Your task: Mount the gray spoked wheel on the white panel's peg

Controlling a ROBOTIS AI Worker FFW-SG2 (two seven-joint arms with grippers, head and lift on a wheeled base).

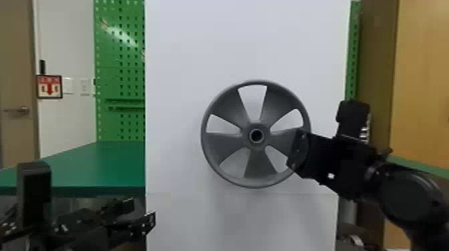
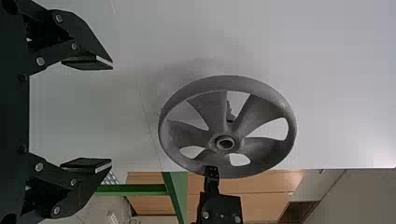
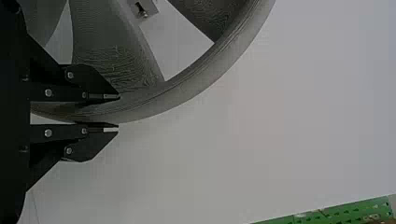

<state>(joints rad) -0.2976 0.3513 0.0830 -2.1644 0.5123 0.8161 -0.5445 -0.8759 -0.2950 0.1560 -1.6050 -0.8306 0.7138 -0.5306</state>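
Gray spoked wheel sits, rim pinched, in the narrowly parted right claw.

Room left of wheel; right gripper blocks right rim.

The right gripper covers part of the gray spoked wheel, which the right wrist view crops.

Framed sign, red down arrow, on white wall.
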